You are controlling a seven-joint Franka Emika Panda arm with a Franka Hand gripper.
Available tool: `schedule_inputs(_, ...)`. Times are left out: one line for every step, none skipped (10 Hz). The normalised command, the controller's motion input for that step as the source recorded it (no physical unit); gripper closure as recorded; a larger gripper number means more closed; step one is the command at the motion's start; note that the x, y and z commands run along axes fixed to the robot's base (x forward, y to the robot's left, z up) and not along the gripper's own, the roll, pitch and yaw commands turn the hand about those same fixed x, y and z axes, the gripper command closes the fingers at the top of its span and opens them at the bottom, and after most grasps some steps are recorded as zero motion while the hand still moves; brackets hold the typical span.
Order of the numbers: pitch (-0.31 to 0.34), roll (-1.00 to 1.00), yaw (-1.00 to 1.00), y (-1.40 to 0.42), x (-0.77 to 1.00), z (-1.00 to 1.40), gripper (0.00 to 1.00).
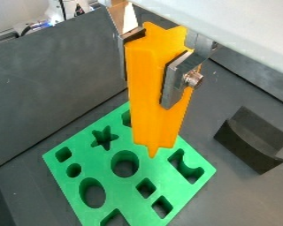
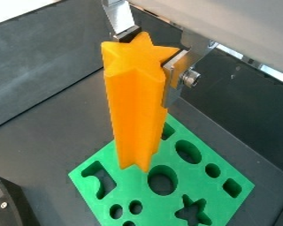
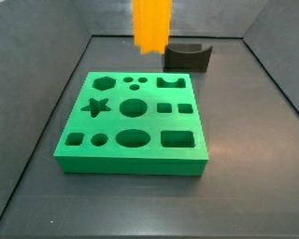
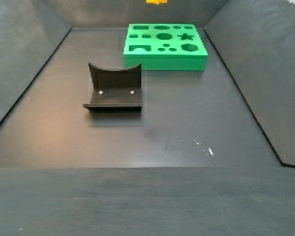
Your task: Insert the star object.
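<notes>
My gripper [image 1: 154,62] is shut on the star object [image 1: 154,88], a tall orange bar with ridged sides, and holds it upright by its upper part. It shows in both wrist views, with the star-shaped top face visible [image 2: 134,62]. The silver fingers [image 1: 175,81] press on opposite sides. The bar hangs in the air above the green block [image 1: 79,181], over its far part in a side view [image 3: 152,23]. The star-shaped hole [image 3: 97,106] is open, off to one side of the bar [image 1: 103,138]. Only the bar's lower tip shows at the frame edge [image 4: 155,3].
The green block [image 3: 190,161] lies flat on the dark floor with several shaped holes. A small dark grey block with a curved notch [image 3: 187,56] stands behind it, also in the wrist views [image 1: 253,137]. Dark sloping walls [image 3: 40,84] bound the floor.
</notes>
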Motion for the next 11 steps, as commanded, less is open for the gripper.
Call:
schedule_inputs(0.016,-0.06,-0.07,0.08,-0.22,-0.66,1.0)
schedule_inputs(0.097,-0.03,-0.01,0.13,-0.38,-0.88,1.0)
schedule_inputs(0.1,-0.08,0.0,0.04,-0.33,-0.91,1.0)
schedule_inputs(0.076,-0.07,0.0,0.0,-0.33,-0.83,1.0)
schedule_inputs(0.09,-0.07,0.0,0.0,-0.29,-0.77,1.0)
schedule_inputs(0.09,-0.1,0.0,0.0,-0.27,-0.67,1.0)
schedule_inputs(0.053,-0.16,0.0,0.0,-0.38,-0.46,1.0)
schedule_inputs(0.0,-0.16,-0.04,0.0,-0.53,-0.23,1.0)
schedule_inputs(0.0,-0.16,-0.08,0.0,-0.53,-0.12,1.0)
schedule_inputs(0.0,-0.15,-0.08,0.0,-0.51,-0.07,1.0)
schedule_inputs(-0.01,-0.14,-0.1,-0.01,-0.57,-0.08,1.0)
